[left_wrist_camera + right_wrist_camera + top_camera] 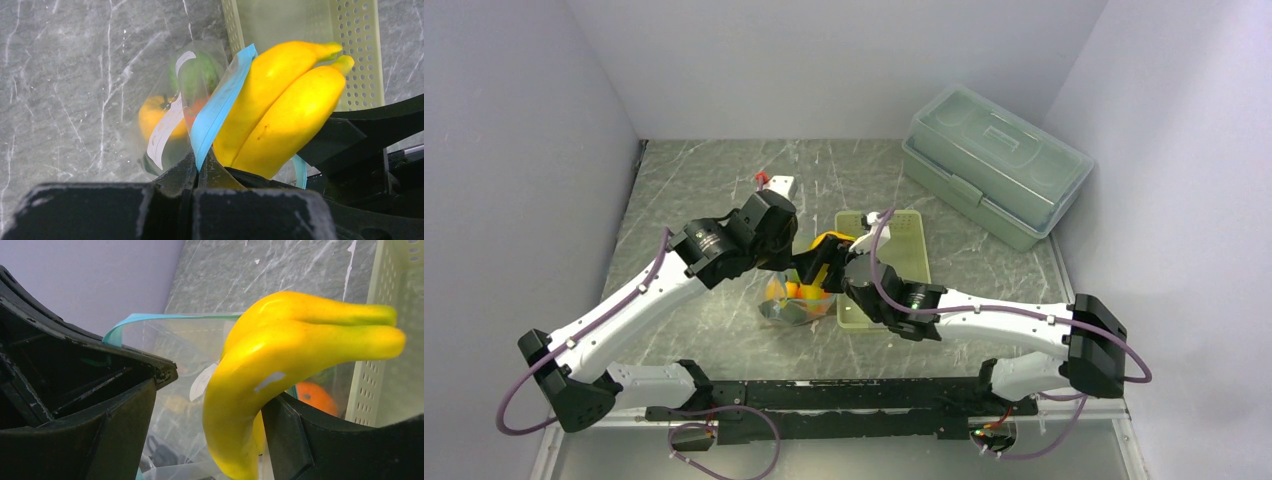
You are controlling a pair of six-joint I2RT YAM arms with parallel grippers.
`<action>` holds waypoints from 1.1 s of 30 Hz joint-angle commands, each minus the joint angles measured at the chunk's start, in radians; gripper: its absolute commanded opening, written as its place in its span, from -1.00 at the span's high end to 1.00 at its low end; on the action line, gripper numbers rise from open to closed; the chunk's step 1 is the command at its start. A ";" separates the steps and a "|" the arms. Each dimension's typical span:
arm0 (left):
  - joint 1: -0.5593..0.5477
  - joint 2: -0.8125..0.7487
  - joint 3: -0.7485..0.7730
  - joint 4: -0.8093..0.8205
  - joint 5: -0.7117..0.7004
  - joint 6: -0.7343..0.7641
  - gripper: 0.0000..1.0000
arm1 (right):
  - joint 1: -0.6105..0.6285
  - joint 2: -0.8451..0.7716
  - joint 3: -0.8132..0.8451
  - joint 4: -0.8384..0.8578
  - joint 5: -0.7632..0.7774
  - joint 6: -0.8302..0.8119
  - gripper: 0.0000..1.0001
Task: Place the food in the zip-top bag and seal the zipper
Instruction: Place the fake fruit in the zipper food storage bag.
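Observation:
The clear zip-top bag [799,298] stands between my two grippers, its mouth up. My left gripper [202,161] is shut on the light blue zipper [220,105] and holds that edge up. The yellow bananas [280,100] stick out of the bag's mouth, also in the top view [829,240]. My right gripper [215,390] is open around the bananas [260,370]; they lean on its right finger [320,440], with a gap to the left one. In the bag lie an orange ball [315,397], a green fruit [197,75] and a yellow-orange pepper [152,115].
The pale green perforated basket [909,250] lies just to the right of the bag and beside the right gripper. A large translucent lidded box [999,165] stands at the back right. A small white and red part of my left arm sits behind the left gripper. Walls close in on three sides.

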 commanded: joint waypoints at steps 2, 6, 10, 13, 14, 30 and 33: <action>-0.007 -0.009 0.000 0.021 0.018 0.003 0.99 | -0.005 -0.027 0.025 0.024 0.027 -0.060 -0.56; -0.007 -0.022 -0.007 0.020 0.013 0.002 0.98 | -0.005 -0.029 0.084 -0.049 0.019 -0.140 -0.55; -0.007 -0.040 -0.015 0.032 0.003 0.003 0.95 | -0.004 -0.033 0.106 -0.075 -0.025 -0.218 -0.55; -0.008 -0.043 -0.013 0.035 0.006 0.007 0.95 | -0.003 -0.041 0.111 -0.074 -0.087 -0.273 -0.53; -0.007 -0.043 -0.012 0.036 0.006 0.008 0.95 | -0.003 -0.044 0.109 -0.070 -0.104 -0.284 -0.50; -0.005 -0.096 -0.042 0.058 0.025 0.015 0.95 | -0.003 -0.200 0.047 -0.132 -0.069 -0.427 -0.37; -0.004 -0.107 -0.045 0.067 0.042 0.015 0.94 | -0.003 -0.185 0.080 -0.199 -0.059 -0.437 -0.37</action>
